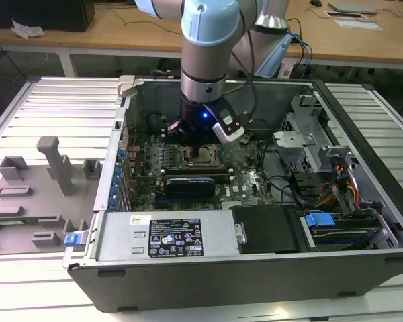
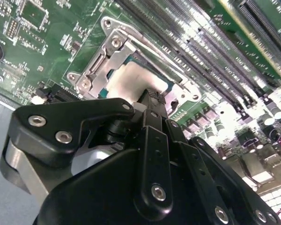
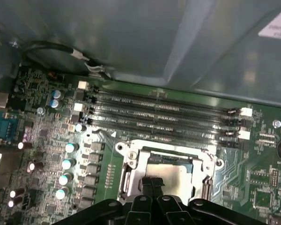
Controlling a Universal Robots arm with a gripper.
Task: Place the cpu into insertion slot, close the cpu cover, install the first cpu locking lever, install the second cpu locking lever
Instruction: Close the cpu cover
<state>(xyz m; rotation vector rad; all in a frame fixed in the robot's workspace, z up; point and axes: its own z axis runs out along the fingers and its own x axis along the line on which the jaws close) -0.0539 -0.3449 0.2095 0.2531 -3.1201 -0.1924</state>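
The cpu [image 3: 175, 174] [image 2: 126, 80], a flat chip with a dull silver top, lies inside the insertion slot [image 3: 130, 158] [image 2: 111, 33] on the green motherboard. A thin silver cpu cover [image 3: 171, 151] frames the chip; I cannot tell whether it is pressed fully down. My gripper [image 3: 152, 182] [image 2: 152, 101] is straight over the chip, black fingers shut together with nothing between them, tips at or just above the metal top. In the exterior view the gripper [image 1: 199, 150] reaches down into the open computer case over the slot [image 1: 203, 159].
Long black memory slots [image 3: 164, 112] run beside the socket, and a row of capacitors [image 3: 68, 164] stands on its other side. A long black card [image 1: 188, 184], cables [image 1: 282, 181], the labelled power supply [image 1: 168, 235] and the case walls crowd around. Grey fixtures [image 1: 54, 164] stand at the exterior view's left.
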